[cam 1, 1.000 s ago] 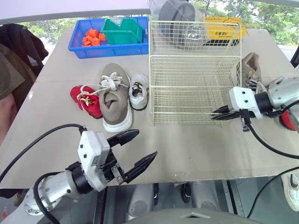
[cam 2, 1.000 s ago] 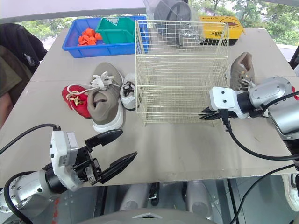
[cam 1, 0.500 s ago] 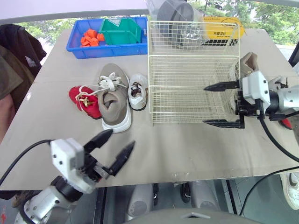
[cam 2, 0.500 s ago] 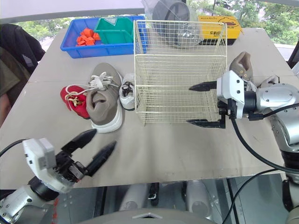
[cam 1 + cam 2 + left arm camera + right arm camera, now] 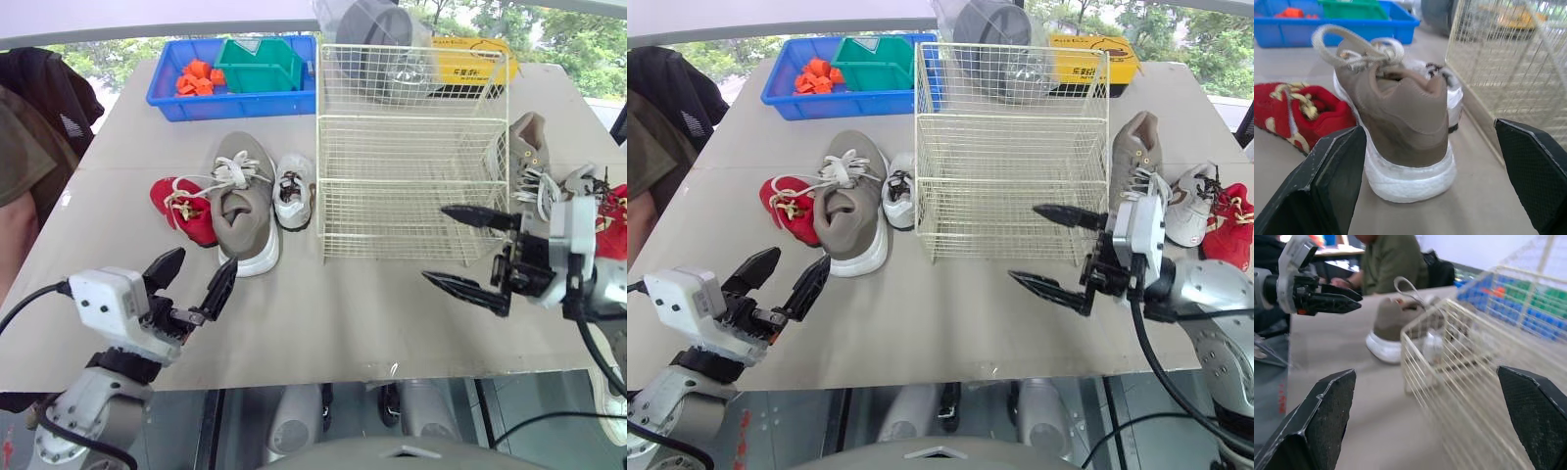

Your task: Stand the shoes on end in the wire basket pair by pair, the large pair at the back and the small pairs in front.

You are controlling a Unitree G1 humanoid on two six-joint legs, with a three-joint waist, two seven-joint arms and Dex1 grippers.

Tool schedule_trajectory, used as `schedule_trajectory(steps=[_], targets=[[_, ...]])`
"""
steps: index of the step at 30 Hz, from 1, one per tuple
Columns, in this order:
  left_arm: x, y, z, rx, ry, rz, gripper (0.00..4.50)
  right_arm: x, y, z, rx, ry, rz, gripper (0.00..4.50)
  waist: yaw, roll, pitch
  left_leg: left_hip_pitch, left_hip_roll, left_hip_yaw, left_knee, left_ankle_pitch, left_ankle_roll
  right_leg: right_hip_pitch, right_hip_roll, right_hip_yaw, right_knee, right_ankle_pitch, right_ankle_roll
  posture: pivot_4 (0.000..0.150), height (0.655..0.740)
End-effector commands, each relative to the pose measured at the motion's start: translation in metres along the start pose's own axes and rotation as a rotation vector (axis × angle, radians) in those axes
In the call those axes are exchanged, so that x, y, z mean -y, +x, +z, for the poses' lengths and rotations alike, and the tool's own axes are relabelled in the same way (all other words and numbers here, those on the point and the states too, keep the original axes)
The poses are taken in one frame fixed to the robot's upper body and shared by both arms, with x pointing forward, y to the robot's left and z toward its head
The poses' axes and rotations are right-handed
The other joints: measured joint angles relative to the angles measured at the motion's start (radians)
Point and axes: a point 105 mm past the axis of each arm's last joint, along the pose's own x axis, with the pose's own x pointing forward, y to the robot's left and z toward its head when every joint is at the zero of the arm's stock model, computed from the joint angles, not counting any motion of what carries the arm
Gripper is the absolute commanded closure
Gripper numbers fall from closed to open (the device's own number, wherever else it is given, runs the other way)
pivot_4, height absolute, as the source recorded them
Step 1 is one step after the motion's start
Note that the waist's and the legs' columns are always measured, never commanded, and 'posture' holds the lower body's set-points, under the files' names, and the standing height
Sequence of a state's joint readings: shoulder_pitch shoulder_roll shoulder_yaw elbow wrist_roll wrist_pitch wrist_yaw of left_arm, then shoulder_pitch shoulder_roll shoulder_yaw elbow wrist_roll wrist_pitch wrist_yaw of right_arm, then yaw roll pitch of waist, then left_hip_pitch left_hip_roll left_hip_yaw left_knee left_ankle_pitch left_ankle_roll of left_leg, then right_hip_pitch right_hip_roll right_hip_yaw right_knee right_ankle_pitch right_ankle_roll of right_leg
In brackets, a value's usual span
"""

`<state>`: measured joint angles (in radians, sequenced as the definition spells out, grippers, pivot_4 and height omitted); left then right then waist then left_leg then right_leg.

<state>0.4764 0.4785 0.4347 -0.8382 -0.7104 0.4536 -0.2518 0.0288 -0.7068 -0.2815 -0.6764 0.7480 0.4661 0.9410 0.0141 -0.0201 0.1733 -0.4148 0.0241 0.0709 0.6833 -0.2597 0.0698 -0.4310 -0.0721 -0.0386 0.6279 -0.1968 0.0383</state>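
Though the yellow box (image 5: 470,59) behind the wire basket (image 5: 411,147) carried dark print, it was too small to read. The cream basket stood mid-table (image 5: 372,313). Left of it lay a big taupe shoe (image 5: 245,211) between a red shoe (image 5: 186,211) and a small white shoe (image 5: 292,191). Matching shoes (image 5: 1136,147) lay right of it. The left claw (image 5: 208,258) and right claw (image 5: 436,243) both hung with fingers spread apart.

Wire basket (image 5: 407,233) mid-table (image 5: 343,323) toward the back edge, left large shoe (image 5: 245,211) to its left, inner small shoe (image 5: 292,191) between them, leftmost small shoe (image 5: 186,211) beyond, right large shoe (image 5: 1134,157) just right of the basket, two further small shoes (image 5: 1193,201) near the right edge, tray (image 5: 186,103) at the back-left corner.
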Motion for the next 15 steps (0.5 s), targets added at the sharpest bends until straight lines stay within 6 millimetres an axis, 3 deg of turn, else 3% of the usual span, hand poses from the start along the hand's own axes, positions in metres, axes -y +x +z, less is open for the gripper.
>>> schedule_trajectory(steps=[1,11,15], targets=[[0.001,0.010,0.003,-0.004,0.021,-0.001,0.00,-0.007,-0.005,0.010,-0.007,-0.084,0.032,0.02,0.000,0.000,0.000,0.000,0.000,0.000,0.000,0.000,0.000,0.000,0.000,0.000,0.000,-0.001,0.002,0.150,0.7400],[0.000,0.039,-0.002,-0.025,0.066,0.042,0.00,-0.013,0.001,0.016,-0.014,-0.074,0.120,0.02,0.003,-0.001,-0.001,0.000,0.000,0.000,0.000,0.000,0.000,0.000,0.000,0.001,0.000,0.001,-0.002,0.150,0.7400],[-0.009,0.055,-0.020,-0.082,0.062,0.133,0.00,-0.014,0.005,0.019,-0.010,-0.074,0.129,0.02,0.003,-0.001,-0.001,0.000,0.000,0.000,0.000,0.000,0.000,0.000,0.000,0.001,0.000,0.001,-0.002,0.150,0.7400]])
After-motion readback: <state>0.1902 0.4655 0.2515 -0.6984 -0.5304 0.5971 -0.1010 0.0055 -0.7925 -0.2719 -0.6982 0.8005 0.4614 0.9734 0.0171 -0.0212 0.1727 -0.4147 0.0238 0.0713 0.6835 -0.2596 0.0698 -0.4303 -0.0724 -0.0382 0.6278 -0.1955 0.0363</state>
